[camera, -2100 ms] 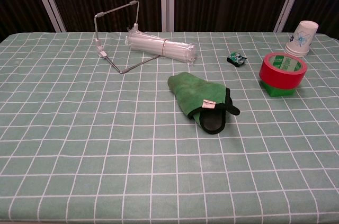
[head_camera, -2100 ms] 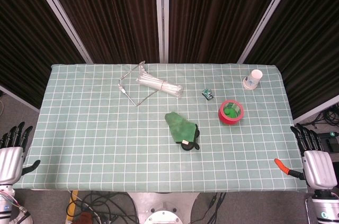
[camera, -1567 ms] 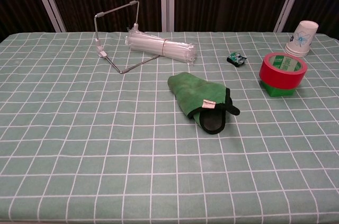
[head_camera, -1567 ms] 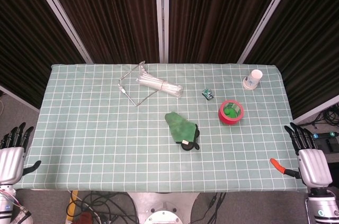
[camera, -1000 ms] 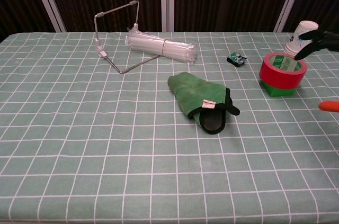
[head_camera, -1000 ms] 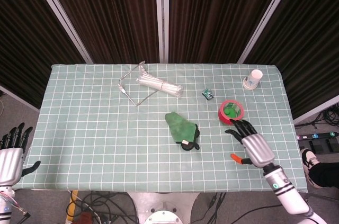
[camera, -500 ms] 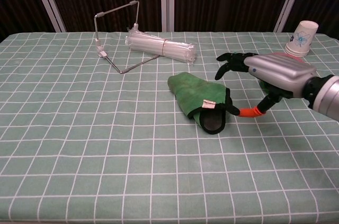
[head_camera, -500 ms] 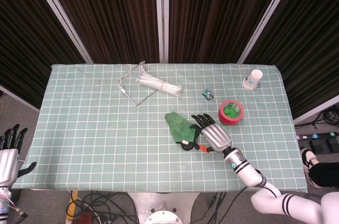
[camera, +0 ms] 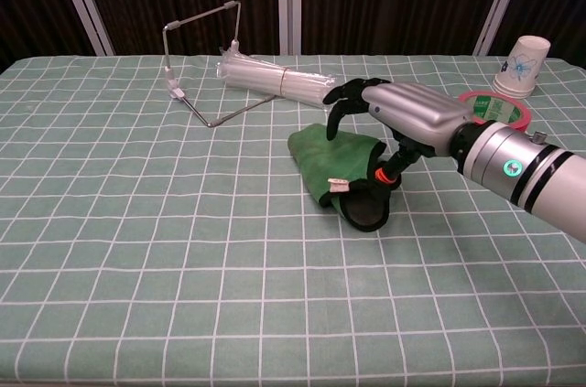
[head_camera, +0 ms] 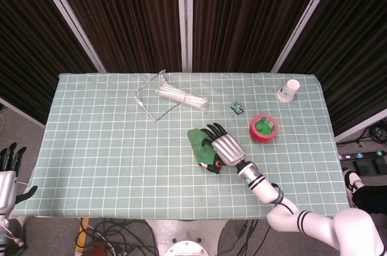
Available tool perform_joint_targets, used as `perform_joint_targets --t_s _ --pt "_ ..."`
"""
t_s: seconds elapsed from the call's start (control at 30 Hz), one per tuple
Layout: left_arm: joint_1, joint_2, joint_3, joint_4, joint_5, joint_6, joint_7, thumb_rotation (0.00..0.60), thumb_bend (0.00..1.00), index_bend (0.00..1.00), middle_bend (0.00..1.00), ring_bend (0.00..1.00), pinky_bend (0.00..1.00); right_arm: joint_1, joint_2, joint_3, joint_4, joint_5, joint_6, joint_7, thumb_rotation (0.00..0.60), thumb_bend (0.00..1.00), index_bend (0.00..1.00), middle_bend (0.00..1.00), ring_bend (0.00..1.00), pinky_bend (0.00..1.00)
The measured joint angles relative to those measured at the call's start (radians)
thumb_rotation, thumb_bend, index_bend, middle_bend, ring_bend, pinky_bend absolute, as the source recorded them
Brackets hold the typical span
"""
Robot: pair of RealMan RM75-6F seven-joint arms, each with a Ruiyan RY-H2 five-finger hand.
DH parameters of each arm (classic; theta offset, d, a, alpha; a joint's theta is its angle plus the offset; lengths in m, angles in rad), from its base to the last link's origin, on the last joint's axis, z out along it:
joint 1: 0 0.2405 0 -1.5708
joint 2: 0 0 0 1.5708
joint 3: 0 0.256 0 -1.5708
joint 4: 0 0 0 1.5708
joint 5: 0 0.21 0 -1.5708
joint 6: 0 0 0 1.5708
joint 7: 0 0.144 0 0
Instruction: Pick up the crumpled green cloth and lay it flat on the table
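Now over the green cloth (camera: 334,163), which lies bunched near the middle of the worktop (head_camera: 109,147), the right hand (camera: 403,117) has its thumb tucked into the cloth and its fingers (camera: 343,94) curved down, gripping nothing as far as either view shows. The step looks like the reach before the pickup; next the fingers must close and gather a fold. The left hand (head_camera: 7,174) waits off the worktop's left edge, fingers spread.

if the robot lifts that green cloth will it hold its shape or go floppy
The green cloth lies bunched in soft folds, so it will probably droop and unfold when lifted. It looks thin, so likely light. The right hand touches it, thumb inside a fold, fingers apart; a one-point pinch would probably leave most hanging.
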Motion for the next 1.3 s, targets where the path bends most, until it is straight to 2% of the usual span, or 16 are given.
perform_joint_targets --t_s 0.27,0.53,0.67,0.87,1.03,1.1,1.3 --pt "-0.003 -0.002 0.000 0.004 0.005 -0.003 0.002 0.600 0.11 0.08 0.01 0.03 0.11 0.010 0.004 -0.033 -0.008 -0.018 0.029 0.023 0.600 0.24 0.49 0.16 0.04 0.00" --pt "-0.005 -0.003 -0.003 0.008 0.003 -0.006 -0.002 0.600 0.12 0.08 0.01 0.03 0.11 0.034 -0.016 -0.036 0.003 -0.016 0.030 0.031 0.600 0.37 0.78 0.28 0.11 0.00" --pt "-0.019 -0.009 -0.015 0.027 0.003 -0.021 -0.034 0.600 0.12 0.08 0.01 0.03 0.11 0.042 -0.011 -0.023 -0.016 -0.010 0.040 0.034 0.600 0.40 0.85 0.32 0.13 0.00" --pt "-0.059 -0.020 -0.044 0.048 0.023 -0.043 -0.109 0.600 0.11 0.08 0.01 0.03 0.13 0.056 0.029 0.022 -0.100 0.015 0.054 0.038 0.600 0.40 0.86 0.33 0.14 0.00" --pt "-0.102 -0.041 -0.071 0.059 0.031 -0.086 -0.239 0.600 0.11 0.09 0.01 0.03 0.15 0.076 0.080 0.091 -0.208 0.056 0.063 0.016 0.600 0.40 0.86 0.33 0.14 0.00" --pt "-0.136 -0.056 -0.087 0.070 0.041 -0.108 -0.284 0.600 0.11 0.12 0.01 0.03 0.15 0.088 0.098 0.126 -0.250 0.079 0.063 -0.004 0.600 0.40 0.86 0.33 0.14 0.00" --pt "-0.209 -0.089 -0.122 0.080 0.044 -0.173 -0.307 0.600 0.10 0.23 0.01 0.04 0.15 0.135 0.121 0.216 -0.334 0.152 0.056 -0.104 0.600 0.40 0.86 0.33 0.14 0.00"
